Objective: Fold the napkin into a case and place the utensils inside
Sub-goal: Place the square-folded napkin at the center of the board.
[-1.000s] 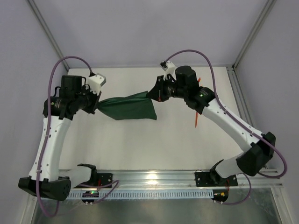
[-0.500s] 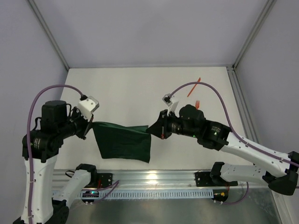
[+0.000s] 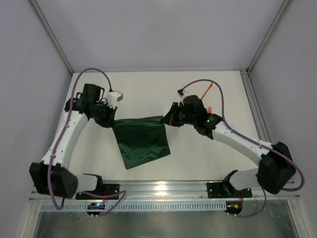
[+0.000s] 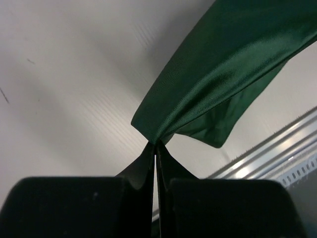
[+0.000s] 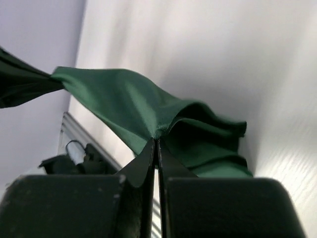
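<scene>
My left gripper (image 4: 155, 145) was clamped shut on one corner of the napkin (image 3: 141, 141), the cloth bunching where it left the pinched fingertips. My right gripper (image 5: 156, 141) was likewise closed on the opposite upper corner. Between the two, the dark green cloth stretched taut along its top edge, the rest trailing toward the near rail (image 3: 163, 187) over the table (image 3: 198, 158). Two orange utensils (image 3: 206, 91) lay well apart from the napkin, near the table's far right side, beyond my right arm.
</scene>
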Tool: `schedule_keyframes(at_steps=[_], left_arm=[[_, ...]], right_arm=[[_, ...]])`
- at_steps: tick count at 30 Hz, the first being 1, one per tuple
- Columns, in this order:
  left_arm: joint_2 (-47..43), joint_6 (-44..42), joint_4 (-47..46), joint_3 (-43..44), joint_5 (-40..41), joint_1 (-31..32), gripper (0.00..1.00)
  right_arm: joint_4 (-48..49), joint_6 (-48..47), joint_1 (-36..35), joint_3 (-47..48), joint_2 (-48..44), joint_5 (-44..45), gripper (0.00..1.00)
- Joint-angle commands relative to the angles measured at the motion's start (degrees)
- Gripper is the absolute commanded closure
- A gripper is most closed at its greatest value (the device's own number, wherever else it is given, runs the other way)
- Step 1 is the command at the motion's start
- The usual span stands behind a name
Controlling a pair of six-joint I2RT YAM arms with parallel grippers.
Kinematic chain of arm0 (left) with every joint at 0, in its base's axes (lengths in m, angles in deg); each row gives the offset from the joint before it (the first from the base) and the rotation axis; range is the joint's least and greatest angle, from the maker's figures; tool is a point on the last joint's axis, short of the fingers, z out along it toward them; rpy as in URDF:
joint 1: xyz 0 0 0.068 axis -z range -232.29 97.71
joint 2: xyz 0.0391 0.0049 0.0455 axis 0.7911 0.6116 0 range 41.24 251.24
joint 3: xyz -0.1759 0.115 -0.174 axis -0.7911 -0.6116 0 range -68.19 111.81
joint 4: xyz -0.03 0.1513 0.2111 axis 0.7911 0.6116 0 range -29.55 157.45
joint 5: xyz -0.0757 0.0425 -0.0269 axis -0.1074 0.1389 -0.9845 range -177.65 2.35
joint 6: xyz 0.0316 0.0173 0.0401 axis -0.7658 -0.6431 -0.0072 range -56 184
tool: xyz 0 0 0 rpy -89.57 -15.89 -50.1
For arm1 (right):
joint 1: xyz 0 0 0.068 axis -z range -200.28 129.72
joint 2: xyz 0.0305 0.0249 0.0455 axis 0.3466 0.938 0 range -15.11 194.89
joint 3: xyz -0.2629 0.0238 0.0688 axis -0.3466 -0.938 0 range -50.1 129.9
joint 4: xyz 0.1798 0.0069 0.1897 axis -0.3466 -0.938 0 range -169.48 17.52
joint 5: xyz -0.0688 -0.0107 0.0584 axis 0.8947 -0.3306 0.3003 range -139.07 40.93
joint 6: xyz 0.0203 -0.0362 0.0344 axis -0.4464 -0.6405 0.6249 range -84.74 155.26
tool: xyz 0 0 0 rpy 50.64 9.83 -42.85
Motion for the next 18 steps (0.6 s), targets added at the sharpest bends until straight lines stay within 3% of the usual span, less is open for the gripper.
schedule_keyframes(at_steps=[1, 3, 9, 15, 18], left_arm=[[8.7, 2.9, -13.4, 2.3, -0.5, -0.3, 1.00], [17.6, 3.4, -16.9, 6.8, -1.1, -0.4, 1.00], [37.8, 4.8, -20.5, 20.3, -0.6, -1.1, 1.00], [47.2, 7.2, -23.0, 27.7, 0.2, -3.3, 1.00], [50.8, 7.5, -24.4, 30.2, 0.6, -3.4, 0.94]], right_arm=[[6.9, -0.8, 6.9, 4.5, 11.4, -8.5, 0.96], [8.0, -1.4, 10.4, 8.1, 20.3, -10.3, 0.96], [7.6, -1.1, 15.0, 24.3, 35.4, -12.5, 0.96], [6.6, -0.1, 17.1, 33.6, 45.9, -10.6, 0.96], [6.6, 2.0, 17.8, 36.8, 50.1, -9.3, 0.96]])
